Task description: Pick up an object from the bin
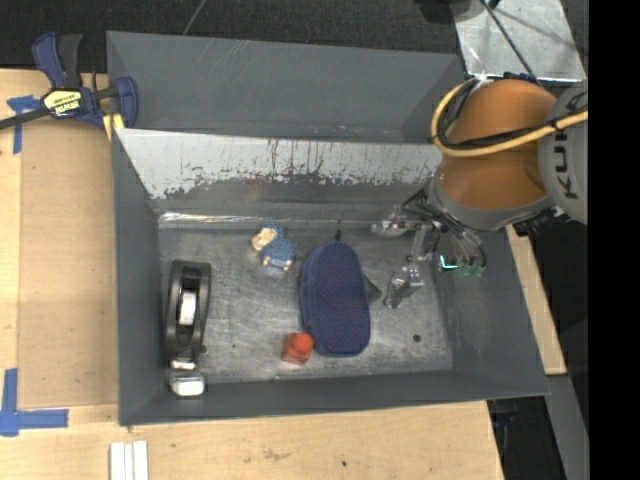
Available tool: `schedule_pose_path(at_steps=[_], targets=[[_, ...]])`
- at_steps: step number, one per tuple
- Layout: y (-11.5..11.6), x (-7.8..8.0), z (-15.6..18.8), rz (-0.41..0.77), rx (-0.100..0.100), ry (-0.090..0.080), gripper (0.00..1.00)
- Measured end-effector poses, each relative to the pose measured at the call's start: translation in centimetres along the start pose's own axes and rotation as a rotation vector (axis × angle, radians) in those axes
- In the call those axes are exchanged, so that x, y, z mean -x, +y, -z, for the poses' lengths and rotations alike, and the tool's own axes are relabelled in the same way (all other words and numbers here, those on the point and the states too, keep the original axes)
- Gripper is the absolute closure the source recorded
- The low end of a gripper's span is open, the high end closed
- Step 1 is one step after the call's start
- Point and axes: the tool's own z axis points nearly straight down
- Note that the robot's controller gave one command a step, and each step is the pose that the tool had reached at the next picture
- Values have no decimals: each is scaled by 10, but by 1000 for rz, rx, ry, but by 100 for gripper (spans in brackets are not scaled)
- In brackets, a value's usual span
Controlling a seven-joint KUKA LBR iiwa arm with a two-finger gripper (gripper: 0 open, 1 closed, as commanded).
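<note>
My gripper (395, 260) hangs low over the right part of the bin floor, under the orange wrist cover. Its two metal fingers stand apart, open, with nothing between them. One fingertip (398, 293) sits just right of a dark blue oval pouch (334, 298) that lies lengthwise in the middle of the floor. The other fingertip (386, 227) points left near the back wall. A small red-orange block (297, 347) lies at the pouch's front left corner. A small blue and cream toy figure (272, 248) lies to the pouch's upper left.
A black tape dispenser with a white roll (187, 314) lies along the left side of the floor, its white end toward the front. Bare floor lies right of the pouch under the gripper. The bin walls slope steeply on all sides.
</note>
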Motion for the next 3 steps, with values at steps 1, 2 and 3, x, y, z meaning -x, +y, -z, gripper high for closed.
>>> schedule_pose_path(at_steps=[1,2,3], targets=[[65,30,-83,343,-9,-1,0],[65,31,-82,342,-10,-2,100],[59,39,43,510,-4,-16,100]])
